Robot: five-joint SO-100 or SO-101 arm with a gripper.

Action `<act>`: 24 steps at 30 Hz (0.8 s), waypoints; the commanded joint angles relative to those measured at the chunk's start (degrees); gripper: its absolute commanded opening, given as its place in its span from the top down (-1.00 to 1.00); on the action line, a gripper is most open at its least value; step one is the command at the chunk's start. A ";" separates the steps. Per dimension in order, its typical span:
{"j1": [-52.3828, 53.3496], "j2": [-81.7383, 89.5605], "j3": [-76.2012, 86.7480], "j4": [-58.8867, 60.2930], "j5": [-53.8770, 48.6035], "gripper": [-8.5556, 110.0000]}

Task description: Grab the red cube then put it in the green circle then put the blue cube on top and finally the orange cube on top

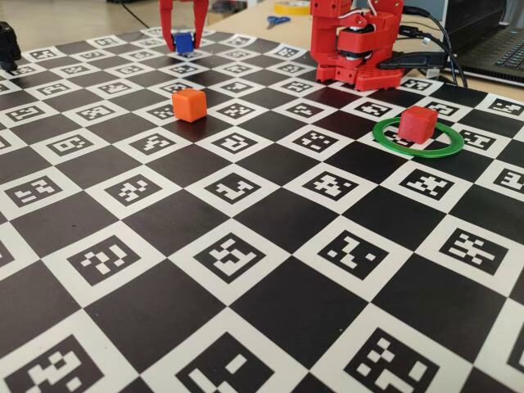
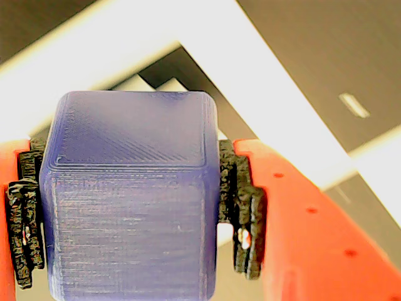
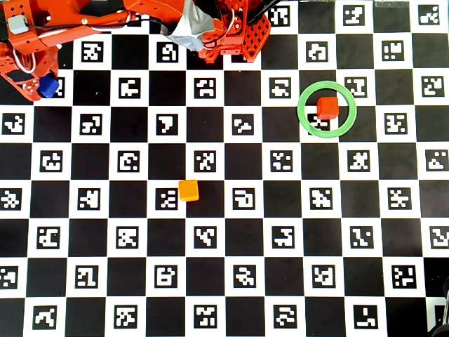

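Already the red cube [image 3: 327,107] is seen inside the green circle [image 3: 303,118], near the bench's far right edge in the overhead view. The blue cube [image 2: 128,200] is gripped between the jaws of the gripper [image 3: 46,86], at the far left corner. The orange cube [image 3: 188,190] is seen alone toward the middle of the checkered bench [image 3: 224,281].
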 commanded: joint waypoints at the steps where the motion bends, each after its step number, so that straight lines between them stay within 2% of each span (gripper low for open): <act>1: -3.08 14.15 -1.49 1.49 2.90 0.73; 13: -17.75 24.26 -0.79 15.21 21.71 0.77; 24: -31.11 32.96 3.43 20.04 30.06 0.78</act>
